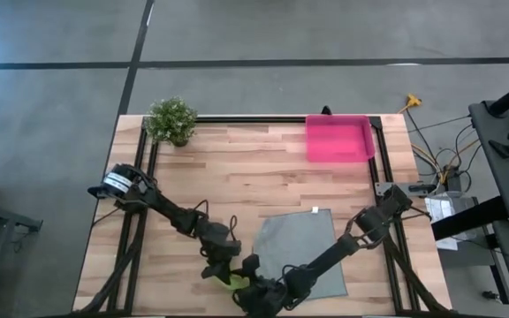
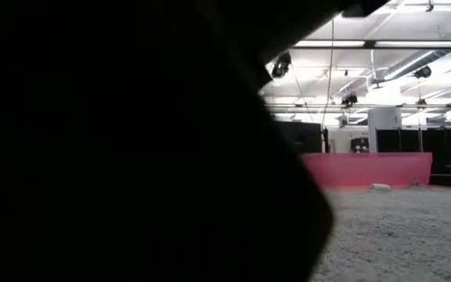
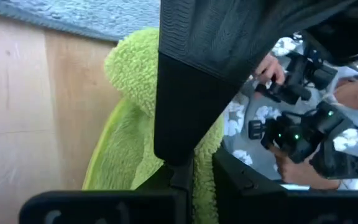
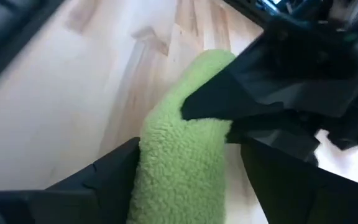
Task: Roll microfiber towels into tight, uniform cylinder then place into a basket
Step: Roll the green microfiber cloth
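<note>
The lime green towel (image 1: 236, 281) lies bunched into a thick roll at the table's near edge; it also shows in the right wrist view (image 4: 179, 162) and the left wrist view (image 3: 135, 118). My left gripper (image 1: 224, 263) and my right gripper (image 1: 262, 296) meet at it, the left shut on it, the right still open and closing. The grey towel (image 1: 303, 254) lies flat on the table just right of them, its white tag (image 1: 315, 210) at its far edge. The pink basket (image 1: 338, 139) stands at the far right and shows in the low view (image 2: 366, 168). My left gripper has a narrow strip of the green towel (image 3: 202, 180) between its two fingers. The right gripper's dark finger covers most of the place of contact, so which part of the roll it has cannot be told. The towel rests on the table. My right gripper is closing on the green roll (image 4: 173, 180) across its width with its two fingers (image 4: 104, 177), which lie level and low over the table. The roll reaches far back between them and lies along them, resting on the wood. The left gripper's finger (image 4: 260, 93) lies on its far part.
A small potted plant (image 1: 170, 119) stands at the far left corner. A dark arm fills most of the low view. A person holding control handles (image 3: 303, 124) shows beyond the table's near edge. Bare wood lies between the grey towel and the basket.
</note>
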Motion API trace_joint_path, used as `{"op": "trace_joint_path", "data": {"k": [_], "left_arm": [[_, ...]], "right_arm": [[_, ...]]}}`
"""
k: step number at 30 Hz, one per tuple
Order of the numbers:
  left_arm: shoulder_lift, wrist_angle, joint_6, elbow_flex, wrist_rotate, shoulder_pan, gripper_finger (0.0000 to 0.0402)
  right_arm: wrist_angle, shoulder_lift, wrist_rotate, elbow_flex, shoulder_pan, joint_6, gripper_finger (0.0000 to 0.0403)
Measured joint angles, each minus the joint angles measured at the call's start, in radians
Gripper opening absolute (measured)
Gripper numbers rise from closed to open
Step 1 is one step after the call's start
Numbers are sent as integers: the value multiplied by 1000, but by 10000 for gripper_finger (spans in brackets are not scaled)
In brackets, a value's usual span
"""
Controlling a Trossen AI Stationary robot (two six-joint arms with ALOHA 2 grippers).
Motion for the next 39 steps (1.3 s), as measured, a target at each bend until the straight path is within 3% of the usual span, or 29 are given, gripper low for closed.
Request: {"op": "trace_joint_path", "data": {"k": [7, 13, 23, 35, 39], "left_arm": [[-5, 304, -179, -52, 18, 27, 12], [-5, 353, -241, -58, 9, 27, 12], [-5, 424, -313, -55, 59, 29, 13], [-7, 445, -297, -58, 95, 42, 14], [-24, 470, -215, -59, 156, 61, 31]], "right_arm": [[-79, -3, 76, 10, 16, -57, 239], [-103, 1, 85, 9, 15, -40, 203], [-128, -15, 95, 9, 12, -53, 28], [-150, -27, 88, 11, -1, -42, 15], [-159, -53, -40, 12, -21, 72, 14]]}}
